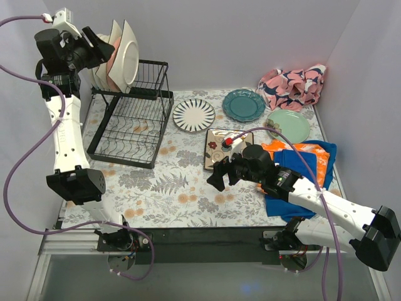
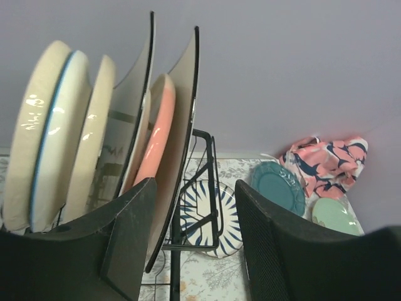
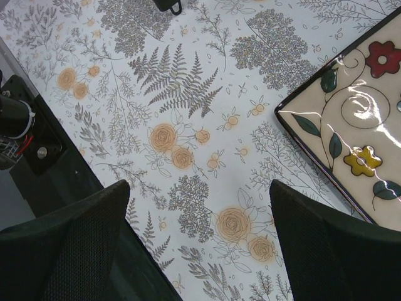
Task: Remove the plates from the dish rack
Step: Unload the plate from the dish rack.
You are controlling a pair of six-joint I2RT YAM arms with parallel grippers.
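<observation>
Left jaws reach for a plate (image 2: pixel 185 113) in the rack (image 1: pixel 131 128).

A table covering (image 1: pixel 169 188) printed with grey ferns and orange flowers lay flat across the whole work surface. A pink cloth (image 1: pixel 293 84) patterned in dark blue and white sat bunched in the far right corner, against the pale lilac wall (image 1: pixel 250 37). Nearer, by the right edge, an orange and blue cloth (image 1: pixel 310 153) lay crumpled, apart from the pink one
</observation>
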